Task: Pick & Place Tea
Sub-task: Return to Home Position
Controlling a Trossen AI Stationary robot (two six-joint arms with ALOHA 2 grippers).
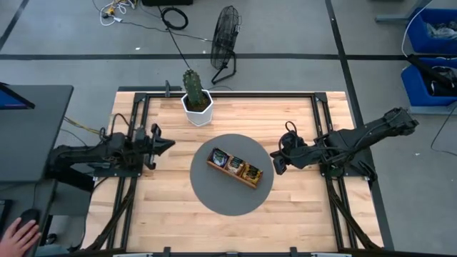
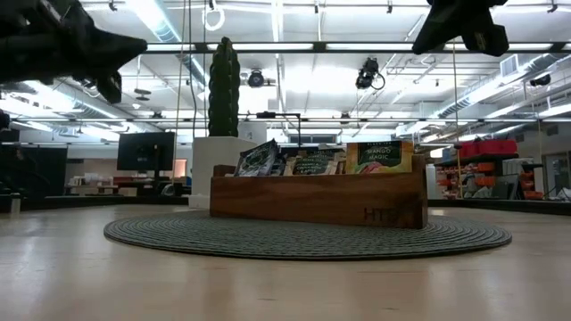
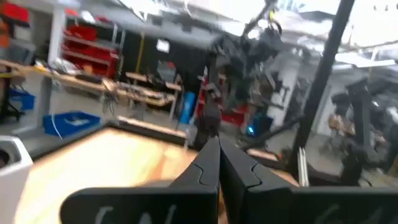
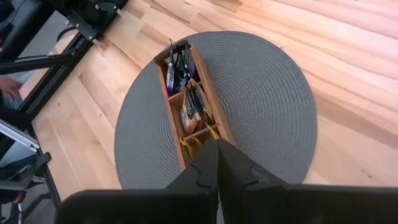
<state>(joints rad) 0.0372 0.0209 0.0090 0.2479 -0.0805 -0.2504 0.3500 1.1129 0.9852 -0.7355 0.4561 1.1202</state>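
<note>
The brown wooden divided tray (image 1: 234,168) sits on a round grey mat (image 1: 232,173) in the middle of the table. Tea packets (image 1: 250,171) stand upright in its compartments; in the low view their tops (image 2: 379,157) rise above the tray wall, and the right wrist view shows them (image 4: 189,102) from above. My left gripper (image 1: 166,145) hovers shut above the table left of the mat, fingers (image 3: 214,163) together. My right gripper (image 1: 278,161) hangs shut above the mat's right edge, fingers (image 4: 214,163) closed, empty.
A cactus in a white pot (image 1: 196,100) stands at the far side of the table, behind the mat. A person's hand (image 1: 20,234) shows at the near left, off the table. Bare wood lies near and on both sides of the mat.
</note>
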